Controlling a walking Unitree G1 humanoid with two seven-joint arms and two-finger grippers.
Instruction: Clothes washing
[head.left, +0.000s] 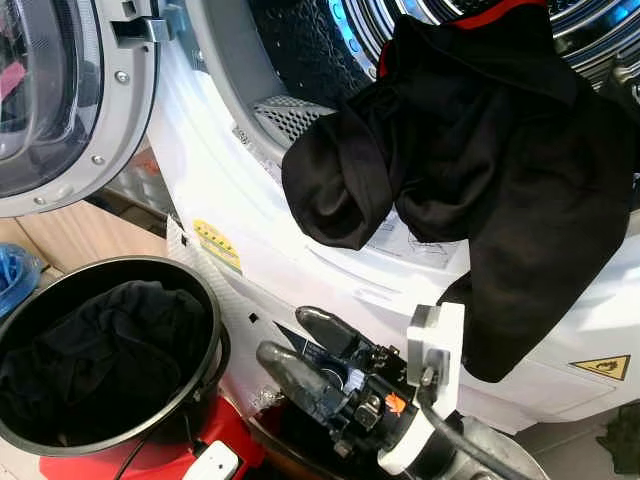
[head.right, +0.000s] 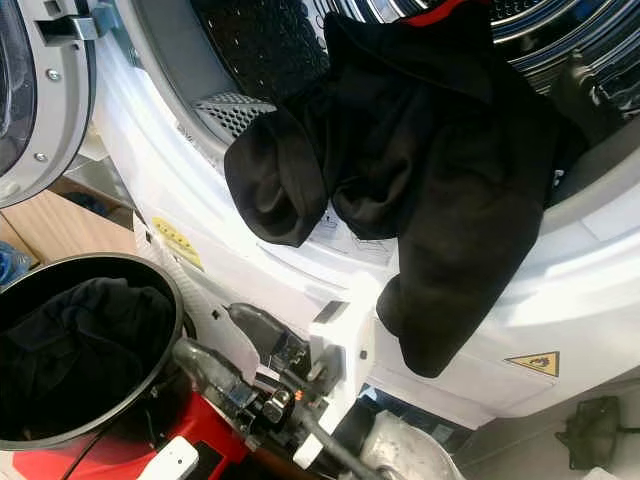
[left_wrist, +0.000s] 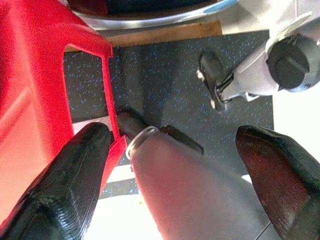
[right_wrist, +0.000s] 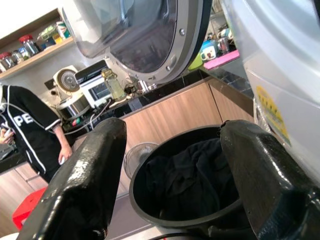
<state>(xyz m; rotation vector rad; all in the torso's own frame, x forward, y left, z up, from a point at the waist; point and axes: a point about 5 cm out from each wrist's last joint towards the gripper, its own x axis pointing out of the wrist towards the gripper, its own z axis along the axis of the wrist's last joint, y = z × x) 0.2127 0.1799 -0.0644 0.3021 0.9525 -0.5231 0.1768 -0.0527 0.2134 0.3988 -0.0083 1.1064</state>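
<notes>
White washer (head.left: 330, 270) front fills the scene, its round door (head.left: 60, 100) swung open to the robot's left and the steel drum (head.left: 330, 40) exposed. Black garment (head.left: 480, 170) (with a red edge at the top) hangs half out of the drum mouth, draped over the rim and down the front panel, one sleeve-like fold bunched toward the left. Below and left, a black bucket (head.left: 205, 300) sits on a red stool (left_wrist: 35, 75) and holds more dark clothes (head.left: 100, 360). Right gripper (head.left: 290, 340) hovers low in front of the washer, just beside the bucket, fingers spread apart and empty. Left gripper (left_wrist: 175, 170) points down at dark speckled floor (left_wrist: 165, 85) beside the stool, fingers likewise apart. Behind, a person (right_wrist: 30, 135) in a black jersey stands by wooden cabinets (right_wrist: 175, 115).
</notes>
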